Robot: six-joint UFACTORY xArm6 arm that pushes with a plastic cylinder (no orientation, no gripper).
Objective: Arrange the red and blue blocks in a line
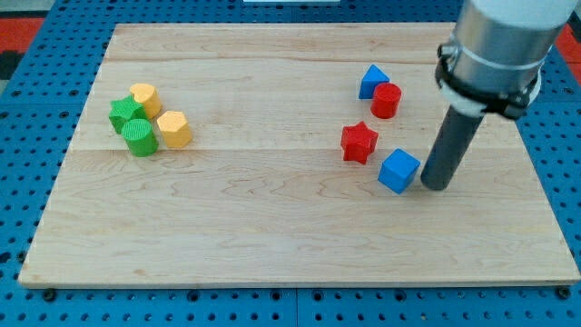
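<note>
1. Down on the bench point(272, 236) at the view's right: my tip point(434, 186), the plain end of a dark rod. No gripper state to read on it, neither apart nor together, and clamped on nothing.
2. Sits just to the view's right of the blue cube point(398, 171), level with it. Touching it or a hair apart: cannot tell.
3. Nothing standing between my tip and that cube.
4. To the view's upper left of the cube, close by but apart: red star point(359, 143).
5. Further toward the view's top: red cylinder point(386, 100), with the blue triangular block point(372, 82) pressed against its upper left side.
6. Taken together, four red and blue blocks in a loose cluster on the bench's right half, two pairs rather than one straight row.
7. Well apart, on the view's left side: a tight bunch of green star point(123, 113), green cylinder point(140, 137), yellow heart-shaped block and yellow hexagonal block point(173, 129), clear of the red and blue ones.
8. Around the bench on every side: blue pegboard point(18, 182).
9. Comes in from the view's upper right corner: grey arm housing point(504, 45), a black collar below it, then the rod slanting slightly down and to the left to meet the bench.
</note>
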